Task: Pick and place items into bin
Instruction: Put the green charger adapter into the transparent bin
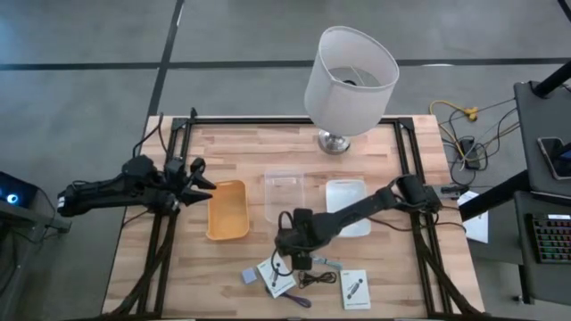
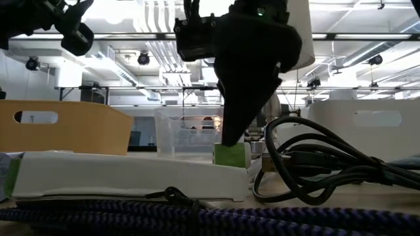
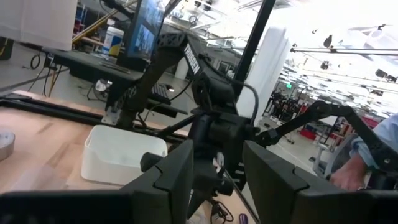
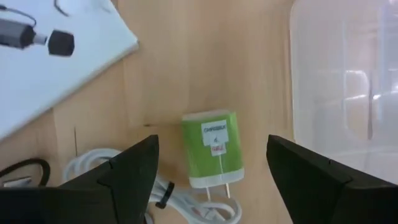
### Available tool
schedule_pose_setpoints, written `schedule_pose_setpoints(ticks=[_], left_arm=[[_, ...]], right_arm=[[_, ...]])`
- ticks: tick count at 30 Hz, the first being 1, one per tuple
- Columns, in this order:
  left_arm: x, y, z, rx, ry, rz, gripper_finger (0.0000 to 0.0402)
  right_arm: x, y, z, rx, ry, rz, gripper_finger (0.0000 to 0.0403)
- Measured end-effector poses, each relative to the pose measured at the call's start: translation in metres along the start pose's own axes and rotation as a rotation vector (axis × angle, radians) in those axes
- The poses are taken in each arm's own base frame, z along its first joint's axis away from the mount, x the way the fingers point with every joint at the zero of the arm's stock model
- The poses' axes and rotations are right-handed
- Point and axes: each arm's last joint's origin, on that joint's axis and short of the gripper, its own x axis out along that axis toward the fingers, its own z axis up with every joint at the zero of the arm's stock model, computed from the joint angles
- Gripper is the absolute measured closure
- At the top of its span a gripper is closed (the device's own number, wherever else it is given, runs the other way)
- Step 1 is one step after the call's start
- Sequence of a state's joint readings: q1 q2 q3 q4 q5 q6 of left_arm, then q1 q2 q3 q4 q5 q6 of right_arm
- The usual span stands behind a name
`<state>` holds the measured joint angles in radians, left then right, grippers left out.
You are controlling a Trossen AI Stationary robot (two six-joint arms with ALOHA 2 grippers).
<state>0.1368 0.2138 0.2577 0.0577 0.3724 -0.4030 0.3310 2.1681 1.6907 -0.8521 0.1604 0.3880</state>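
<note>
A small green charger block point(image 4: 211, 149) lies flat on the wooden table, prongs toward my right gripper point(image 4: 211, 144). That gripper is open, pointing down, with one finger on either side of the block and a gap on each side. The low view shows the block point(image 2: 231, 156) under the gripper point(image 2: 231, 134). Near the table's front edge lie two white cards point(image 1: 275, 276) point(image 1: 354, 288), a dark cable point(image 1: 312, 278), a lilac block point(image 1: 248, 277) and a purple braided cable point(image 1: 299, 299). My left gripper point(image 1: 198, 178) is open and empty at the table's left.
An orange bin point(image 1: 227, 209), a clear bin point(image 1: 284, 192) and a white bin point(image 1: 346, 201) stand side by side mid-table. A big white lamp point(image 1: 350, 80) stands at the far edge. A pale cable point(image 4: 186, 193) lies beside the green block. A person's hand point(image 3: 354, 168) shows beyond the table.
</note>
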Motion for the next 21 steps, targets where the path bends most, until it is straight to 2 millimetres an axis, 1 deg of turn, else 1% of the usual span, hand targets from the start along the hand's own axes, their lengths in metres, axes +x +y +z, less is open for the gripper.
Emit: schedule_pose_setpoints(ticks=[3, 7, 12, 16, 21], left_arm=[[0.000, 0.000, 0.000, 0.000, -0.002, 0.001, 0.0276], [0.001, 0.001, 0.000, -0.003, 0.005, 0.006, 0.0276], [0.001, 0.001, -0.001, -0.004, 0.007, 0.010, 0.0276], [0.002, 0.001, -0.001, -0.006, 0.007, 0.010, 0.0276], [0.002, 0.002, -0.001, -0.007, 0.009, 0.015, 0.0276]], right_arm=[[0.004, 0.000, -0.002, -0.037, 0.006, 0.002, 0.0122], [0.015, 0.002, -0.002, -0.056, 0.005, 0.042, 0.0123], [0.029, 0.003, -0.004, -0.051, 0.034, 0.038, 0.0144], [0.029, 0.002, -0.006, -0.053, 0.051, 0.037, 0.0181], [0.027, 0.002, -0.006, -0.056, 0.057, 0.041, 0.0252]])
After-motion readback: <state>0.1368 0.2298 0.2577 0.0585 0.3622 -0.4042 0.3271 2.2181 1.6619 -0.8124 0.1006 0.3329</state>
